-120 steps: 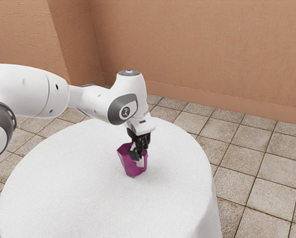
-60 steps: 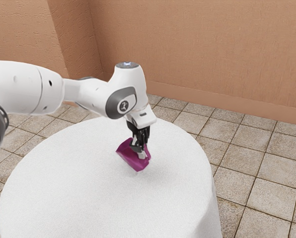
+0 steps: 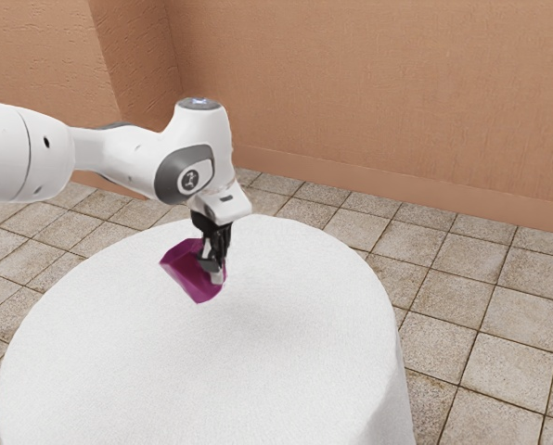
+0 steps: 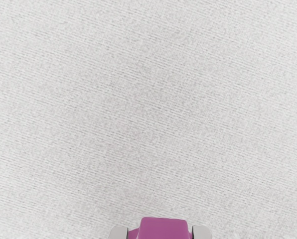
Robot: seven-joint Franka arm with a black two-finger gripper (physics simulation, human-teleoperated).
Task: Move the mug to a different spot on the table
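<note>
The magenta faceted mug [image 3: 193,273] hangs tilted, clamped between the fingers of the black two-finger gripper [image 3: 215,269]. It is low over the far part of the round white cloth-covered table [image 3: 258,371], toward the exterior view's left. The table stands on the beige tiled floor [image 3: 471,306], with the tan textured wall [image 3: 397,93] behind it. In the wrist view the mug [image 4: 161,229] sits just under the hand, with the tabletop [image 4: 148,99] spreading beyond.
</note>
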